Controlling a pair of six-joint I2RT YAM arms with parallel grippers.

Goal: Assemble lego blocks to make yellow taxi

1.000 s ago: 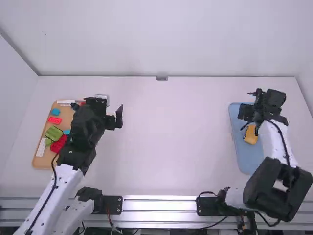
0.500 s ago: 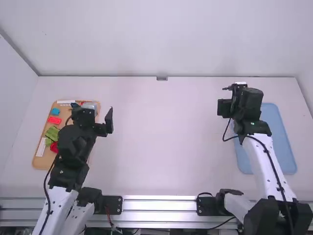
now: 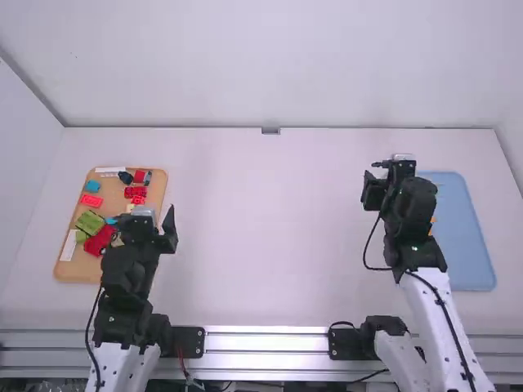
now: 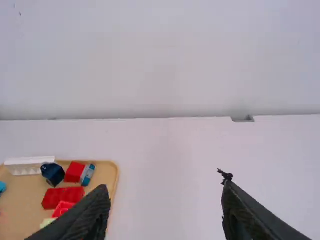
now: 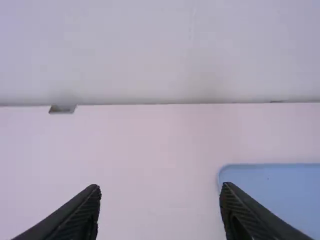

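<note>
In the high view my left gripper is over the right edge of the wooden tray; in the left wrist view the left gripper stands open and holds nothing. My right gripper is at the left side of the blue tray; seen from its wrist, the right gripper is open and unloaded. A sliver of the yellow-orange piece shows on the blue tray beside the right arm, which hides most of it. Red blocks, a green block and a blue block lie on the wooden tray.
A white strip and a dark blue piece lie on the wooden tray too. Bare white table stretches between the two trays, with a wall behind it.
The left arm has drawn back toward its base, uncovering red blocks. My right gripper has shifted left from over the blue tray, and its arm now covers most of the yellow-orange piece.
</note>
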